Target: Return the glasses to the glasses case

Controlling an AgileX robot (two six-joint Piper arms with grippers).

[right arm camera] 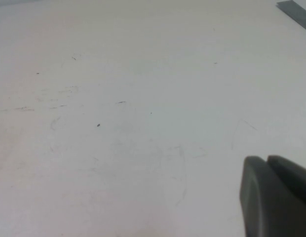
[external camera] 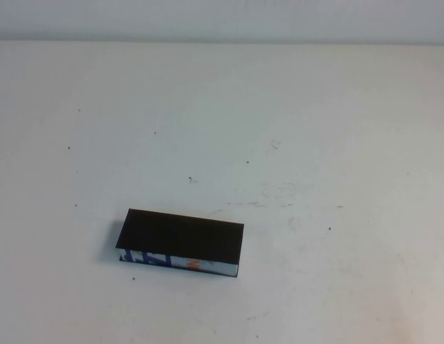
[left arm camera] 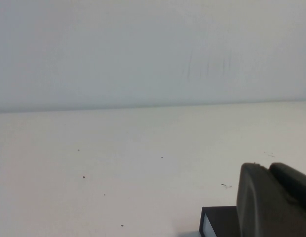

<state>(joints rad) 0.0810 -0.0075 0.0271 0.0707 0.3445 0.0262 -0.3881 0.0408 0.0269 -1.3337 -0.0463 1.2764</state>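
Note:
The glasses case (external camera: 180,243) lies on the white table left of centre near the front, its black lid down flat and its white front edge with blue and orange print facing me. The glasses are out of view. Neither arm shows in the high view. In the left wrist view my left gripper (left arm camera: 269,169) is shut and empty, with a corner of the case (left arm camera: 218,222) just beyond its fingers. In the right wrist view my right gripper (right arm camera: 266,161) is shut and empty over bare table, away from the case.
The white table (external camera: 293,129) carries only small dark specks and scuff marks. A pale wall (left arm camera: 143,49) rises behind its far edge. A grey strip (right arm camera: 296,12) lies at the table's edge in the right wrist view.

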